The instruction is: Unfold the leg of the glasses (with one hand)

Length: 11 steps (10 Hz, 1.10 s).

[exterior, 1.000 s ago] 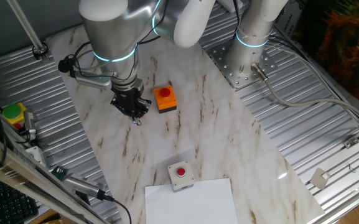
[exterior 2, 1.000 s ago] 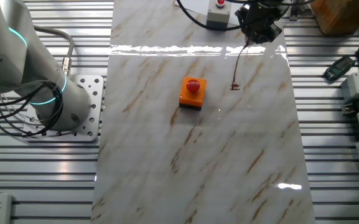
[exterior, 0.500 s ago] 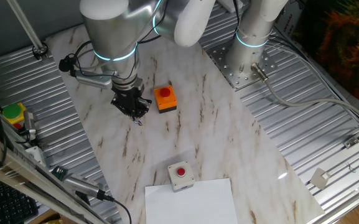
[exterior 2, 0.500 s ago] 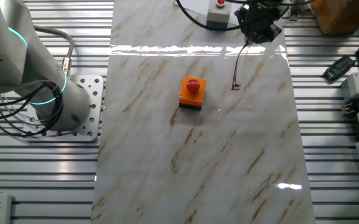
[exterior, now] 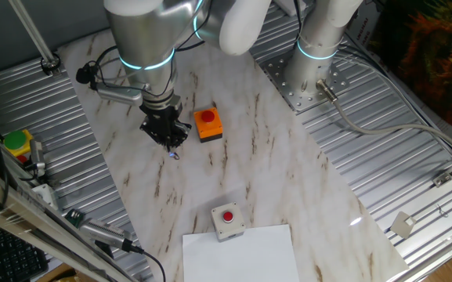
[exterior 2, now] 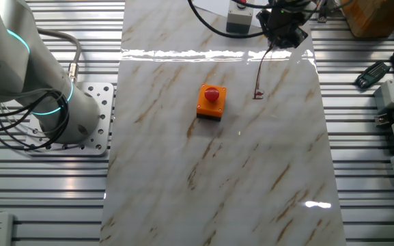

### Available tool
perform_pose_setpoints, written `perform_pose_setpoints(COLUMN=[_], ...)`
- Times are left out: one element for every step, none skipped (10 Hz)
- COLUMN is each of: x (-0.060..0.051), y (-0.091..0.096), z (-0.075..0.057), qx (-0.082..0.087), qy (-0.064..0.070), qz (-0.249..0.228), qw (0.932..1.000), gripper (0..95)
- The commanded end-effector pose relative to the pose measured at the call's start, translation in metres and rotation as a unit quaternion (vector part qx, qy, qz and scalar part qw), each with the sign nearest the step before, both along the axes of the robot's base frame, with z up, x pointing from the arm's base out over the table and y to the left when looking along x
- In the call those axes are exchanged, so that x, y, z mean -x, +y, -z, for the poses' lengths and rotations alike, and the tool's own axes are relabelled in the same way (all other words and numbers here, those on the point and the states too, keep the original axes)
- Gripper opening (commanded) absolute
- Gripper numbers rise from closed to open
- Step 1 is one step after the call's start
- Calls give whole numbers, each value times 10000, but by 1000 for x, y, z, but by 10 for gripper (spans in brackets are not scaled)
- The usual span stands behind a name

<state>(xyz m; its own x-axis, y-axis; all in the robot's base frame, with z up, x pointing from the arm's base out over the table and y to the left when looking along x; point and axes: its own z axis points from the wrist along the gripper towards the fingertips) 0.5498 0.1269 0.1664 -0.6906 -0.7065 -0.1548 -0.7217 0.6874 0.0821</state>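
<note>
My gripper [exterior: 168,143] hangs over the marble table, just left of the orange box. It is shut on the glasses [exterior 2: 262,72], of which only thin dark wire shows. In the other fixed view the gripper [exterior 2: 276,42] is at the top right. One slender leg slants down and left from it, and its tip ends near the tabletop. In the one fixed view just a small dark bit of the glasses [exterior: 172,153] peeks out below the fingers. The lenses hang below the gripper, seen nearly edge-on.
An orange box with a red button [exterior: 207,124] [exterior 2: 211,101] stands right of the gripper. A grey box with a red button [exterior: 227,220] and a white sheet [exterior: 241,254] lie at the near edge. The arm's base [exterior: 312,70] is bolted at the far right.
The arm has shifted very slightly up and to the right in the one fixed view. The hanging leg looks the same.
</note>
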Motion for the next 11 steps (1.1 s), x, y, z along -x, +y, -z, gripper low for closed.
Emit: perform_pose_setpoints(x=[-1,-1,-1,-1,-1,-1,-1,-1,-1,-1,-1], y=[1,1,1,0,0,0,0,0,0,-1,-1], z=[0,0,0,0,1,1,1,1,1,1,2], qx=[-62,-85,-121,-120,-134,-141,-134,-128,-117,-118,-144], qy=[-32,-62,-72,-75,-89,-92,-92,-89,-87,-85,-86], qz=[-1,-11,-18,-26,-38,-43,-52,-57,-63,-76,-75], qw=[10000,9999,9999,9999,9999,9998,9999,9999,9999,9999,9998], gripper=[0,0,0,0,0,0,0,0,0,0,0])
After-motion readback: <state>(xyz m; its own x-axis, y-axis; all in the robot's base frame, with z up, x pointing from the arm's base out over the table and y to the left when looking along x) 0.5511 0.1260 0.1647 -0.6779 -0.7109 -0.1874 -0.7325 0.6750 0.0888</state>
